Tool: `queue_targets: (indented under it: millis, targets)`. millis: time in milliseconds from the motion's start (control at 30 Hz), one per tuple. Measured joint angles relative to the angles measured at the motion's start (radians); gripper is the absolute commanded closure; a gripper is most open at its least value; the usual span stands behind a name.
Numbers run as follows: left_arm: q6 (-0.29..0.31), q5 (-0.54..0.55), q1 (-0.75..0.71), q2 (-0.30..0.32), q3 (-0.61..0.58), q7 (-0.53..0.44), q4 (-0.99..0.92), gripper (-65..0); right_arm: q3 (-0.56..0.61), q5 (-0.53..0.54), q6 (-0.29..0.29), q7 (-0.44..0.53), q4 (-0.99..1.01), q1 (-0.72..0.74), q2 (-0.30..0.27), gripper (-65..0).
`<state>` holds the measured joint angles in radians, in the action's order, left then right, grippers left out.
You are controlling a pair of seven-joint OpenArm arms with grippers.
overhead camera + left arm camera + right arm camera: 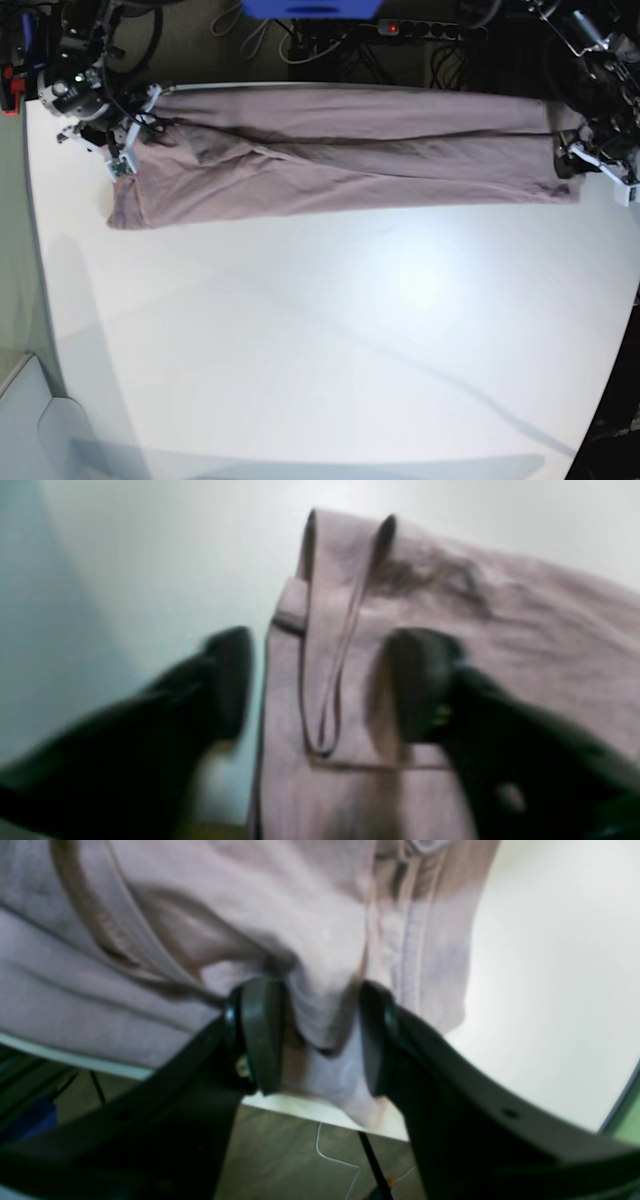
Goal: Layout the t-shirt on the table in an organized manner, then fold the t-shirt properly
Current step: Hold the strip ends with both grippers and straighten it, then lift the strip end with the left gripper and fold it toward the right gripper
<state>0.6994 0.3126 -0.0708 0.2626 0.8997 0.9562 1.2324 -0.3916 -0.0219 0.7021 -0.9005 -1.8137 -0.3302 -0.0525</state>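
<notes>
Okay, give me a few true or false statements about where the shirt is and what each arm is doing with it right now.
1. The t-shirt lies stretched in a long band along the far edge of the table. True.
2. The right gripper has cloth between its jaws. True.
3. The shirt is crumpled in a ball at the table's centre. False: the centre is bare white.
4. The left gripper is clamped shut on the shirt. False: its jaws stand apart, straddling the shirt's edge.
</notes>
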Motion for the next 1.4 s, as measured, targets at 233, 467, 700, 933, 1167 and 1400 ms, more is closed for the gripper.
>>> queue_targets:
  millis: [233, 467, 700, 933, 1167, 1400]
  targets:
    - [-0.006, 0.022, 0.0, -0.007, -0.046, 0.007, 0.0, 0.0, 0.0, 0.0, 0.0, 0.0, 0.0, 0.0, 0.0, -25.9]
    - [-0.012, 0.022, -0.002, -0.031, -0.047, 0.032, 0.044, -0.3, 0.0, 0.0, 0.0, 0.0, 0.0, 0.0, 0.0, -25.9]
    - [-0.013, 0.092, -0.114, -0.107, -0.068, 0.177, 0.297, -0.3, 0.0, 0.0, 0.0, 0.0, 0.0, -0.001, 0.0, -25.9]
    - [-0.016, 0.126, -0.097, -0.162, -0.122, 0.253, 0.52, -0.1, 0.0, 0.0, 0.0, 0.0, 0.0, 0.0, 0.0, -25.8]
    - [-0.025, 0.124, -0.103, -0.307, -0.198, 0.267, 0.692, 0.0, 0.0, 0.0, 0.0, 0.0, 0.0, 0.0, 0.001, -25.8]
    - [-0.433, 0.123, -0.107, -0.329, -0.348, 0.264, 0.705, 0.0, 0.0, 0.0, 0.0, 0.0, 0.0, 0.0, 0.0, -25.8]
